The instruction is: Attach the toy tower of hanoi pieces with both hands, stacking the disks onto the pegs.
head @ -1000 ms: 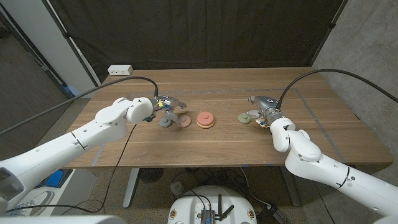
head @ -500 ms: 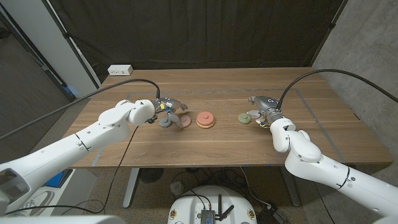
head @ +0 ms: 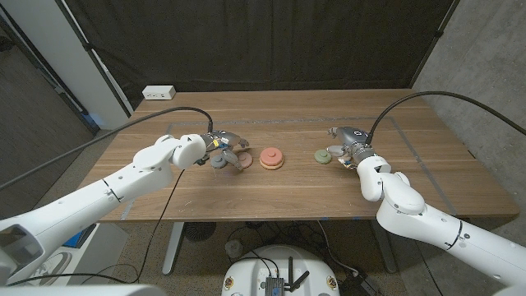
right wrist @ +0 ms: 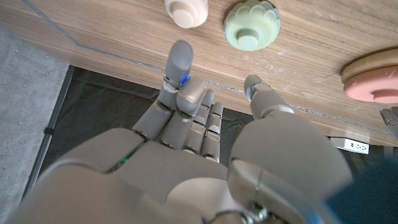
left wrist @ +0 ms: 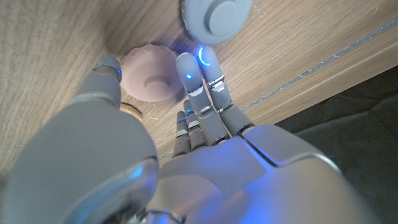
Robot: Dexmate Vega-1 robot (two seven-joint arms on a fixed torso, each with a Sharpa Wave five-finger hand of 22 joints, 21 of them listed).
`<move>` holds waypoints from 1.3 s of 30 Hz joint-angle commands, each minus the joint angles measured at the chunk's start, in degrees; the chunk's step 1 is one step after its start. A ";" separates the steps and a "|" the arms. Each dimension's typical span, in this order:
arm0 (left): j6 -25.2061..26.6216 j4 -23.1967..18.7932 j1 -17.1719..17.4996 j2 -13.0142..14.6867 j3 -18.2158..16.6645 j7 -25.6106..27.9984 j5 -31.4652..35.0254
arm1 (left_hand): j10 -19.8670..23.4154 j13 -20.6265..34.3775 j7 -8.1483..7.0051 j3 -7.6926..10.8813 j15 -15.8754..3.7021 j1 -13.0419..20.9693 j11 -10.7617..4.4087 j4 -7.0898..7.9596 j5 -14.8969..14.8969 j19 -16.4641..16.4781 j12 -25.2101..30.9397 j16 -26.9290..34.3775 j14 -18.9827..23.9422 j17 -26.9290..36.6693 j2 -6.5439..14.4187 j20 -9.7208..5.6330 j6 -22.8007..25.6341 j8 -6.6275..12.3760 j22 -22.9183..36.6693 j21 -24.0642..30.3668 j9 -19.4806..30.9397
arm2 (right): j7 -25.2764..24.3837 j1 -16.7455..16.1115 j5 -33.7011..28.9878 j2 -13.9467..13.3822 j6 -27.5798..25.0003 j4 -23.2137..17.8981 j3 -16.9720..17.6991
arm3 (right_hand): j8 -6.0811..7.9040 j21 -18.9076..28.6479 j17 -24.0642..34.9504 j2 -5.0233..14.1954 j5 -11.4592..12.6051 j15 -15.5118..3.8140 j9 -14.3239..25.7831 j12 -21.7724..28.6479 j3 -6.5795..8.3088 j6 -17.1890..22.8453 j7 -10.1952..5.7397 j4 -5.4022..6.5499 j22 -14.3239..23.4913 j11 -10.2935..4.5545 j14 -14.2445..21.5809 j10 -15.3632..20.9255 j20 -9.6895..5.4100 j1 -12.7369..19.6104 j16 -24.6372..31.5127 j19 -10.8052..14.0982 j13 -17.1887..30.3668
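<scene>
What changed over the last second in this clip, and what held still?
The left hand crept toward the table's middle, over the grey disk and pale pink disk; whether it grips either is unclear. The right hand, green scalloped disk and salmon disk on its tan base kept their places.

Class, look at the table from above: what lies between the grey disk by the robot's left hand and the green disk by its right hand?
In the head view, between the grey disk and the green disk lie a pink disk and an orange-and-red stack.
</scene>
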 commanded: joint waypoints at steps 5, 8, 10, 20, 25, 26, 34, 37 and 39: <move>0.73 0.59 0.19 -1.22 1.07 0.59 1.29 | 1.02 -0.05 0.12 0.17 -5.07 1.01 0.01 -0.49 0.00 0.50 0.24 0.49 0.48 -0.08 0.38 -7.01 0.68 0.44 0.26 0.40 -0.02 | -0.53 -0.48 0.63 -0.36 -0.25 -0.17 0.27 | -0.26 0.05 0.24 0.16 0.44 -1.88 0.06 0.04 0.25 0.35 0.08 0.28 0.03 0.32 0.06 0.39 -4.14 -0.45 -0.03 -0.09 0.31; 0.75 0.96 0.07 -1.41 1.18 0.59 1.26 | 1.12 -0.07 0.15 0.19 -5.07 1.15 -0.12 -0.50 0.00 0.62 0.26 0.62 0.61 -0.06 0.47 -7.07 0.82 0.48 0.26 0.47 -0.03 | -0.58 -0.51 0.51 -0.42 -0.43 -0.26 0.16 | -0.25 0.04 0.26 0.19 0.46 -1.88 0.06 0.02 0.26 0.40 0.10 0.27 0.01 0.24 0.08 0.38 -4.14 -0.48 0.00 -0.10 0.30; 0.74 1.24 -0.07 -1.50 1.27 0.59 1.28 | 1.24 -0.05 0.12 0.21 -5.07 1.26 -0.28 -0.51 0.00 0.58 0.30 0.67 0.65 -0.08 0.53 -7.08 0.97 0.53 0.27 0.49 -0.03 | -0.72 -0.59 0.41 -0.44 -0.56 -0.32 0.12 | -0.24 0.09 0.20 0.22 0.49 -1.88 0.06 0.02 0.28 0.45 0.10 0.27 0.07 0.26 0.02 0.39 -4.14 -0.51 -0.06 -0.04 0.31; 0.53 2.42 -0.67 -1.94 1.65 0.55 0.84 | 1.48 -0.01 0.10 0.26 -5.07 1.59 -0.39 -0.52 0.01 0.57 0.38 0.82 0.73 -0.17 0.76 -7.11 1.25 0.59 0.28 0.59 -0.05 | -0.42 -0.49 0.35 -0.55 -1.19 -0.59 -0.10 | -0.26 0.02 0.12 0.36 0.60 -1.89 0.06 -0.04 0.35 0.50 0.14 0.25 0.00 0.26 -0.06 0.25 -4.15 -0.63 -0.14 -0.09 0.36; 0.52 3.06 -0.79 -2.26 2.05 0.46 0.56 | 1.68 0.02 0.13 0.26 -5.07 1.72 -0.45 -0.51 0.00 0.61 0.43 0.76 0.61 -0.36 0.84 -7.11 1.39 0.61 0.28 0.65 -0.05 | -0.06 -0.30 0.28 -0.61 -1.50 -0.69 -0.35 | -0.26 -0.02 0.19 0.42 0.65 -1.89 0.05 -0.01 0.39 0.54 0.16 0.24 -0.05 0.19 0.01 0.34 -4.15 -0.68 -0.07 -0.11 0.38; 0.59 3.12 -0.78 -2.28 2.11 0.50 0.59 | 1.68 0.03 0.10 0.26 -5.07 1.76 -0.47 -0.50 -0.01 0.60 0.43 0.94 0.78 -0.22 0.86 -7.12 1.43 0.62 0.28 0.66 -0.05 | -0.05 -0.29 0.29 -0.59 -1.54 -0.70 -0.37 | -0.28 -0.04 0.20 0.43 0.66 -1.89 0.05 -0.02 0.39 0.52 0.17 0.23 -0.07 0.18 0.02 0.35 -4.15 -0.69 -0.06 -0.13 0.37; 2.28 2.58 0.15 -2.05 1.65 1.05 -0.16 | 7.07 0.44 -0.64 0.74 -5.14 3.74 -1.86 -0.86 0.20 2.93 2.24 1.98 2.44 -0.33 1.57 -8.05 7.07 2.55 0.32 1.67 0.09 | -0.34 -0.17 0.47 -0.54 -1.32 -0.56 -0.37 | -0.31 -0.03 0.01 0.61 0.80 -1.89 0.05 -0.06 0.48 0.56 0.18 0.22 -0.05 0.36 -0.19 0.42 -4.15 -0.82 -0.28 -0.10 0.31; 3.01 2.15 0.54 -1.92 1.51 1.35 -0.30 | 9.23 0.68 -1.25 0.92 -5.15 4.64 -2.95 -0.94 0.29 4.47 2.86 2.58 3.79 -0.32 1.79 -8.21 8.87 3.11 0.33 2.23 0.19 | -0.62 -0.23 0.74 -0.38 -1.18 -0.39 -0.23 | -0.33 -0.08 0.07 0.65 0.82 -1.89 0.05 -0.06 0.50 0.55 0.20 0.22 -0.09 0.33 -0.13 0.42 -4.15 -0.85 -0.24 -0.14 0.32; 3.53 1.84 0.76 -1.87 1.41 1.45 -0.45 | 11.01 0.90 -1.71 1.06 -5.16 5.45 -3.48 -1.03 0.36 5.39 3.37 2.74 4.61 -0.63 1.87 -8.32 10.33 3.57 0.31 2.52 0.28 | -0.91 -0.30 0.98 -0.22 -1.03 -0.15 -0.14 | -0.34 -0.11 0.10 0.67 0.84 -1.89 0.05 -0.06 0.51 0.52 0.20 0.22 -0.13 0.37 -0.10 0.43 -4.15 -0.88 -0.21 -0.16 0.32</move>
